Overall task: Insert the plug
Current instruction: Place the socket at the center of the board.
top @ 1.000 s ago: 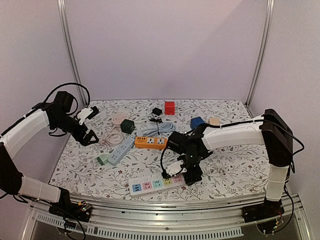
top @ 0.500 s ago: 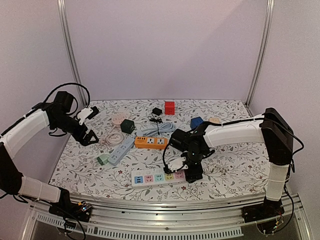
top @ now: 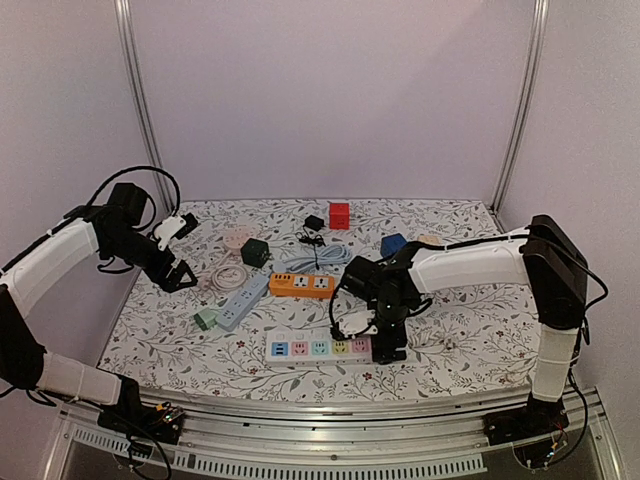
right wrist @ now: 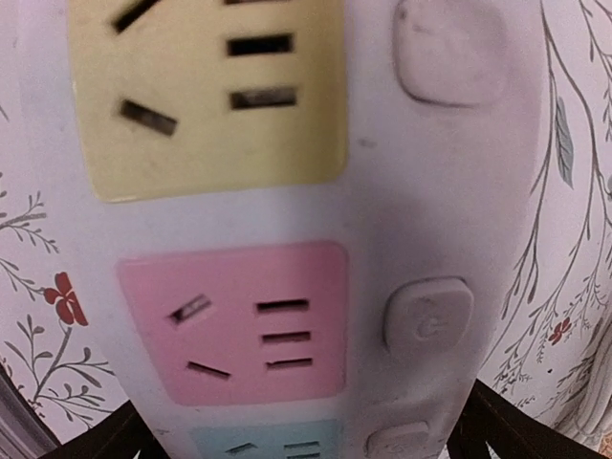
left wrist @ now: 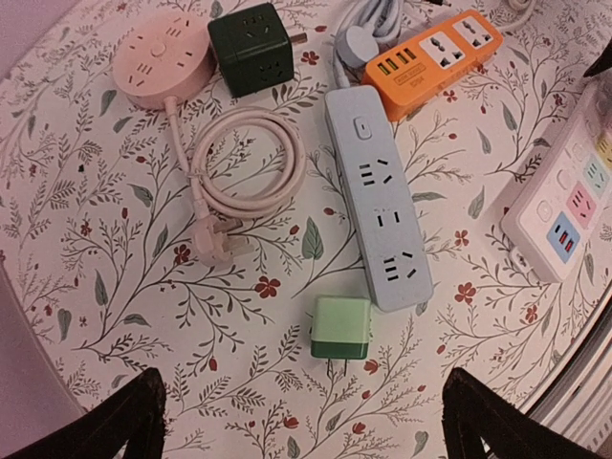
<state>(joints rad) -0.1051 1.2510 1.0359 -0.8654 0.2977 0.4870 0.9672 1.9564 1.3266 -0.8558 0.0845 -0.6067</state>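
Swung round since a second ago, the pastel power strip (top: 318, 348) now lies square to the table's (top: 460, 340) near edge instead of slanting. The right gripper (top: 387, 348) at its three o'clock end has spread its jaws wider than before.

At about nine o'clock on the table the left gripper (top: 180, 276) hovers high with its jaws fully apart and nothing in them. It looks parked out of the way. Its camera looks down on a blue strip (left wrist: 378, 215), a green cube (left wrist: 339, 327) and a coiled pink cord (left wrist: 247, 163), all lying untouched. Towards twelve o'clock of the pastel strip lies an orange strip (top: 300, 285).

The white piece with a black cord is the right gripper's camera mount, not a plug. It is fixed to the right arm and moves with it.

The right gripper sits low over the strip with its jaws open across the strip's width. Whether the fingers touch its sides I cannot tell. The wrist view looks straight down on the pink socket (right wrist: 234, 320) and the yellow socket (right wrist: 206, 91). That suggests the strip was squared up so a socket faces the arm cleanly. Picking up the plug seems the next step.
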